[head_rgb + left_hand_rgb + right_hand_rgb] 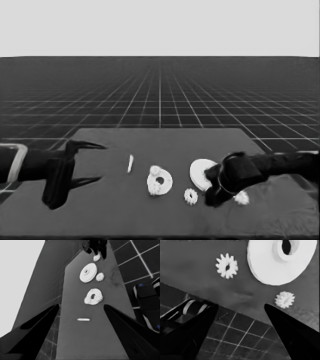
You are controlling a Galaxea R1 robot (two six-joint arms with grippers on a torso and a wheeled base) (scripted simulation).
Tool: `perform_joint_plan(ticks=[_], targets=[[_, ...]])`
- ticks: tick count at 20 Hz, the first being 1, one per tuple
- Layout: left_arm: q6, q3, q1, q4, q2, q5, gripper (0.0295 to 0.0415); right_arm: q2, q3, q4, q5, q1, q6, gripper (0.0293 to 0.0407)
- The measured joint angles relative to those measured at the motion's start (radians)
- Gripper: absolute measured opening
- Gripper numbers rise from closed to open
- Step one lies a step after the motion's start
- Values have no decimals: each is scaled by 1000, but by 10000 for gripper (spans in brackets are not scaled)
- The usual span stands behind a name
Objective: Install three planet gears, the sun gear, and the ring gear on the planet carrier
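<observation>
Reader: Where are the parts placed, and what is being worked on?

Describer: A dark worktop [100, 215] is shown from above. Near its middle lies a flat white smaller round part [160, 181] with a dark hole, and what look like two small white toothed gears are already seated on its face. To its right lies a thick white larger round part [200, 172]. One loose white toothed gear [190, 196] is seen just in front of the two round parts. A second loose gear [242, 198] lies near the front right, just beside the right gripper [218, 196]. A thin white piece [130, 163] lies apart, to the left.

Reader: How are the jaws held?

Describer: In its wrist view the right gripper [241, 306] has its jaws spread wide, with nothing between them. The left gripper [100, 162] is parked over the worktop's left end, its jaws also spread and empty.

Reader: How should a gear be handled?

Describer: Each gear is judged light, stiff and easily nudged aside. It is probably best pinched across its toothed rim, from directly above, so that its bore is kept free.
</observation>
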Motion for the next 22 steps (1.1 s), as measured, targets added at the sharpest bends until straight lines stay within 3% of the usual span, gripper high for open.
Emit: perform_joint_plan(ticks=[1,3,8,9,11,18,20,22], targets=[[1,1,0,0,-1,-1,385,113,-153,86,25,23,161,390],[2,2,-1,0,-2,-1,385,198,-319,156,67,33,271,386],[3,3,-1,0,-3,-1,385,236,-412,189,89,35,311,385],[3,3,-1,0,-3,-1,385,246,-452,89,101,-59,285,385],[3,3,-1,0,-3,-1,385,261,-515,3,127,-156,248,385],[3,3,-1,0,-3,-1,385,272,-556,-35,147,-197,225,385],[3,3,-1,0,-3,-1,385,272,-557,-36,147,-197,225,314],[3,3,-1,0,-3,-1,385,272,-557,-36,147,-197,225,312]])
